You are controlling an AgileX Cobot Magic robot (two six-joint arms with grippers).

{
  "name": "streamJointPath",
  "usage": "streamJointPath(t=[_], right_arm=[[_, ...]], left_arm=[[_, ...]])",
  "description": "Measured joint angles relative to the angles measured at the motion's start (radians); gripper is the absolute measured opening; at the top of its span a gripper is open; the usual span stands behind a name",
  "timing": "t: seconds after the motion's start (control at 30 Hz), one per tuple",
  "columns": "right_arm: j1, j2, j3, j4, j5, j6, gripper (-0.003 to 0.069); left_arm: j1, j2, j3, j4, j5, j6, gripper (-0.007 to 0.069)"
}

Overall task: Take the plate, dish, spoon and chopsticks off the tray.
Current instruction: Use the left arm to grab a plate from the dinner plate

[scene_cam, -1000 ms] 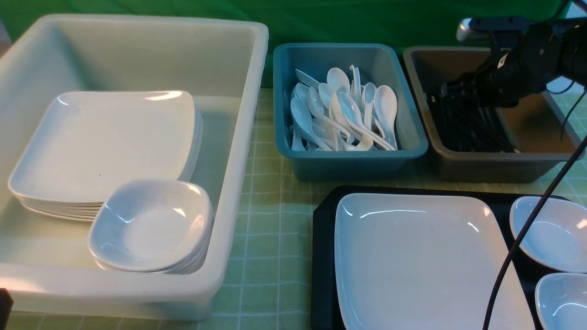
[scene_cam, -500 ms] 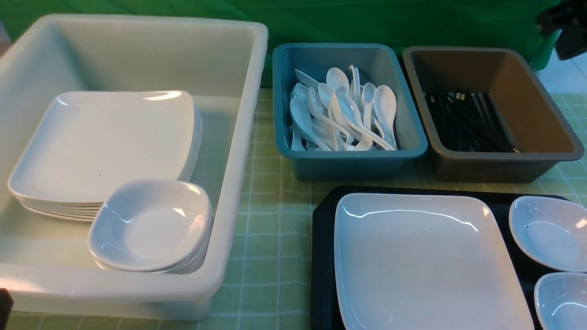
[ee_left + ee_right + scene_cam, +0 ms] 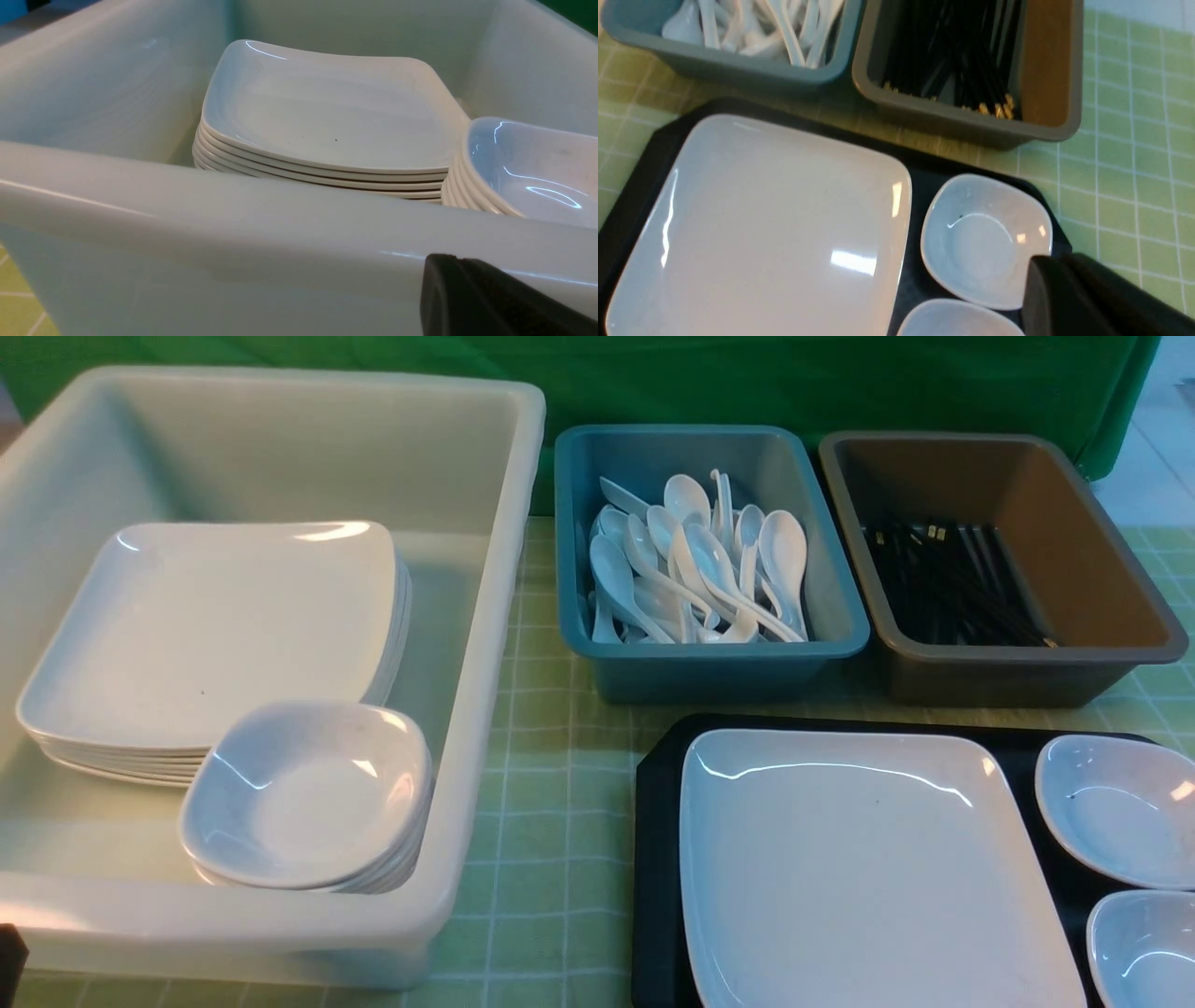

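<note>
A large white plate [image 3: 859, 859] lies on the black tray [image 3: 658, 775], with two small white dishes [image 3: 1111, 807] [image 3: 1144, 947] beside it at the right. Several white spoons [image 3: 695, 560] fill the teal bin [image 3: 719, 658]. Black chopsticks [image 3: 943, 583] lie in the brown bin [image 3: 1102, 551]. My right gripper [image 3: 1045, 263] is shut and empty, raised high above the table, well away from the dishes [image 3: 985, 238] and the plate [image 3: 756, 233]. My left gripper [image 3: 444, 261] is shut and empty, just outside the white tub's near wall [image 3: 233, 224].
The big white tub [image 3: 485, 616] on the left holds a stack of plates [image 3: 215, 625] and a stack of small dishes [image 3: 308, 793]. Green checked cloth [image 3: 551, 803] covers the table between tub, bins and tray.
My right arm has pulled back from over the brown bin and left the front view. The left arm and the crockery have not moved.
</note>
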Motion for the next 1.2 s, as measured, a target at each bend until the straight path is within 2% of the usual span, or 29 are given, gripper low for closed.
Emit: streamJointPath(t=[0.2,0.27,0.33,0.37,0.47,0.67,0.77,0.9,0.97,1.03,1.07,1.1,1.2], right_arm=[[0.0,-0.318,0.279,0.0,-0.132,0.004,0.0014],[0.0,-0.411,0.36,0.0,-0.157,0.026,0.0018],[0.0,-0.466,0.421,0.0,-0.176,0.032,0.0022],[0.0,-0.476,0.427,0.0,-0.178,0.035,0.0023],[0.0,-0.53,0.505,0.005,-0.207,0.042,0.003],[0.0,-0.534,0.566,0.005,-0.274,0.042,0.0035],[0.0,-0.534,0.573,0.006,-0.306,0.042,0.0038],[0.0,-0.534,0.579,0.007,-0.347,0.042,0.0043],[0.0,-0.534,0.588,0.007,-0.363,0.042,0.0045],[0.0,-0.534,0.599,0.008,-0.373,0.042,0.0048],[0.0,-0.534,0.602,0.008,-0.373,0.042,0.0048],[0.0,-0.534,0.604,0.008,-0.374,0.042,0.005],[0.0,-0.534,0.605,0.008,-0.375,0.042,0.0054]], left_arm=[[0.0,0.0,0.003,-0.012,-0.004,-0.005,-0.0004],[0.0,0.0,0.006,-0.114,-0.038,-0.055,-0.0004],[0.0,0.0,0.006,-0.324,-0.074,-0.17,-0.0004],[0.0,0.0,0.006,-0.347,-0.076,-0.182,-0.0004],[0.0,0.0,0.006,-0.643,-0.099,-0.338,-0.0004],[-0.001,0.0,0.006,-0.728,-0.159,-0.372,-0.0004],[-0.001,0.0,-0.014,-0.741,-0.13,-0.369,-0.0004],[-0.002,0.039,-0.253,-0.746,0.084,-0.227,-0.0004],[-0.002,0.087,-0.333,-0.746,0.16,-0.196,-0.0004],[-0.002,0.22,-0.481,-0.746,0.347,-0.118,-0.0004],[-0.002,0.249,-0.507,-0.746,0.387,-0.105,-0.0004],[-0.002,0.359,-0.592,-0.75,0.561,-0.056,-0.0004],[-0.002,0.612,-0.723,-0.791,0.854,0.095,-0.0004]])
